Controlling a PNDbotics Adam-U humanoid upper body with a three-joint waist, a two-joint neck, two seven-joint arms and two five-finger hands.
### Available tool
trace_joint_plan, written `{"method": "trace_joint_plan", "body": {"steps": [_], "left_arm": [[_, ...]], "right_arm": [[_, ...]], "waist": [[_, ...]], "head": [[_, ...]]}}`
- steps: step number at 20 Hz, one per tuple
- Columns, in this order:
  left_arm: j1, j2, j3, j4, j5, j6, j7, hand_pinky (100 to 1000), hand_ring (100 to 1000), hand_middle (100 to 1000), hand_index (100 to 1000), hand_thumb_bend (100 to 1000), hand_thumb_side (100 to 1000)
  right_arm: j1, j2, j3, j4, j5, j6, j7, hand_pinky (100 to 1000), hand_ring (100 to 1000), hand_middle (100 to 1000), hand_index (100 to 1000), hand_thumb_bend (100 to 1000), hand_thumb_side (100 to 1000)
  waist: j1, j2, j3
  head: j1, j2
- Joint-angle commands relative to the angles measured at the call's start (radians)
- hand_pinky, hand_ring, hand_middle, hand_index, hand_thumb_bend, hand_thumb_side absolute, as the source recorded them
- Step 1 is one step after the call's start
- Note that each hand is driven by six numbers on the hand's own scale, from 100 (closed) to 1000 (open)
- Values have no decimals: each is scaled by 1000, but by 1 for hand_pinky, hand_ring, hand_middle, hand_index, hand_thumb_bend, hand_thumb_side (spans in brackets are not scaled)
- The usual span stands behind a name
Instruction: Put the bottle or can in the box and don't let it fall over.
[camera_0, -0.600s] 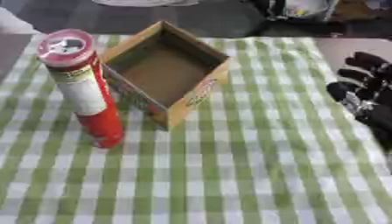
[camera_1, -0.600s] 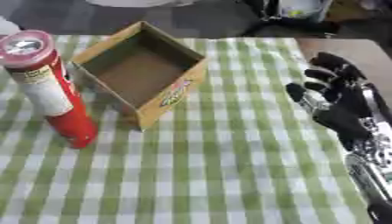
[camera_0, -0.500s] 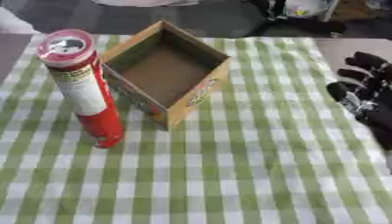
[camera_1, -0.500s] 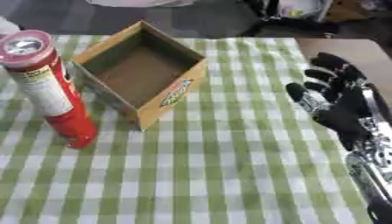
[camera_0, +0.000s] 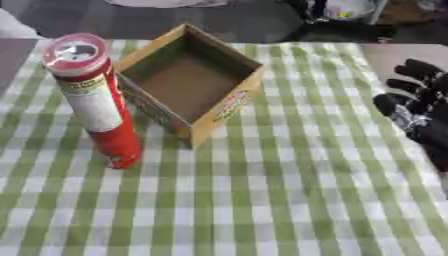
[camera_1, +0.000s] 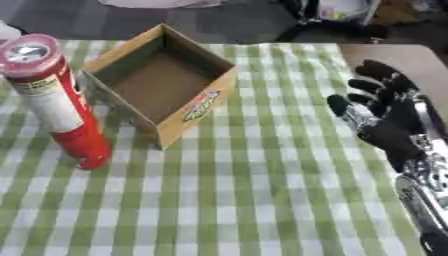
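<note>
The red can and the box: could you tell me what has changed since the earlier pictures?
Nothing has visibly changed. The red can stands upright beside the box, untouched, and the right robot hand hangs open at the right edge.

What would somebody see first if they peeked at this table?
Probably the tall red can standing upright at the left on the green checked cloth. Right beside it sits an open, empty cardboard box. At the right edge waits the robot's black right hand, fingers open, holding nothing.
</note>
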Motion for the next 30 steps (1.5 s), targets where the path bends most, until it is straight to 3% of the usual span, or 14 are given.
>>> {"method": "trace_joint_plan", "body": {"steps": [1,14,30], "left_arm": [[-10,41,3,-5,-10,19,15,851,965,840,894,779,288],[-46,86,-52,7,-73,109,58,867,985,855,899,784,284],[-121,121,-149,33,-64,148,-60,870,997,863,905,793,304]], "right_arm": [[-5,-17,-6,-18,-3,0,0,785,806,799,829,601,173],[-10,-15,-1,-18,-3,2,3,786,806,799,829,600,173],[-21,-15,7,-18,-6,8,12,787,805,798,829,600,172]], "waist": [[2,-13,0],[5,-11,-6],[7,-7,-18]], "head": [[3,-9],[3,-11],[13,-10]]}}
